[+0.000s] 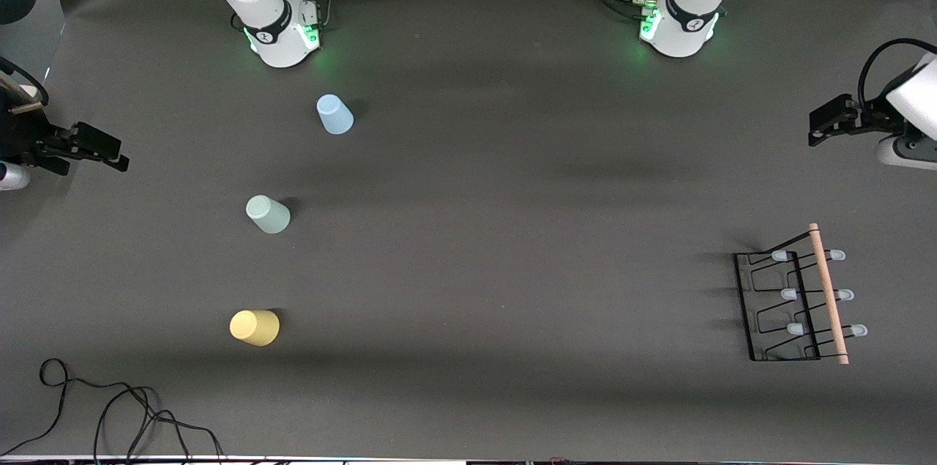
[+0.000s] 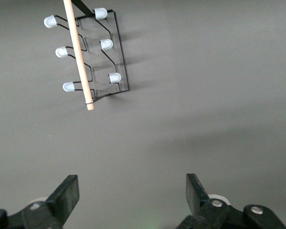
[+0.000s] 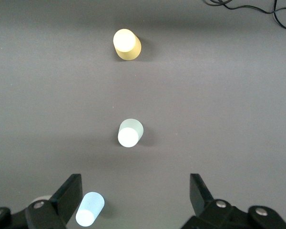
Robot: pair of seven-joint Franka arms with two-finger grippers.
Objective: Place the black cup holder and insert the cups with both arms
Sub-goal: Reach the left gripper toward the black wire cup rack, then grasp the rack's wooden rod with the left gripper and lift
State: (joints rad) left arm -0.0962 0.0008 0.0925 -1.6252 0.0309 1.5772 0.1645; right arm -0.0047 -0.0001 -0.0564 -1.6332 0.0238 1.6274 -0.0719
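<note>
The black cup holder (image 1: 798, 304) stands on the mat toward the left arm's end of the table, its wooden rod handle (image 1: 829, 294) on top; it also shows in the left wrist view (image 2: 86, 52). Three cups stand narrow end up toward the right arm's end: light blue (image 1: 334, 114), mint green (image 1: 268, 214) and yellow (image 1: 255, 327). They also show in the right wrist view: blue (image 3: 90, 209), mint (image 3: 130, 133), yellow (image 3: 127, 44). My left gripper (image 1: 818, 129) (image 2: 132, 191) is open and empty, raised at its end of the table. My right gripper (image 1: 110, 150) (image 3: 136, 193) is open and empty, raised at its end.
A loose black cable (image 1: 110, 406) lies on the dark mat (image 1: 512, 231) at the corner nearest the front camera on the right arm's end; it also shows in the right wrist view (image 3: 257, 9). The arm bases (image 1: 282, 33) (image 1: 677, 25) stand along the table edge farthest from that camera.
</note>
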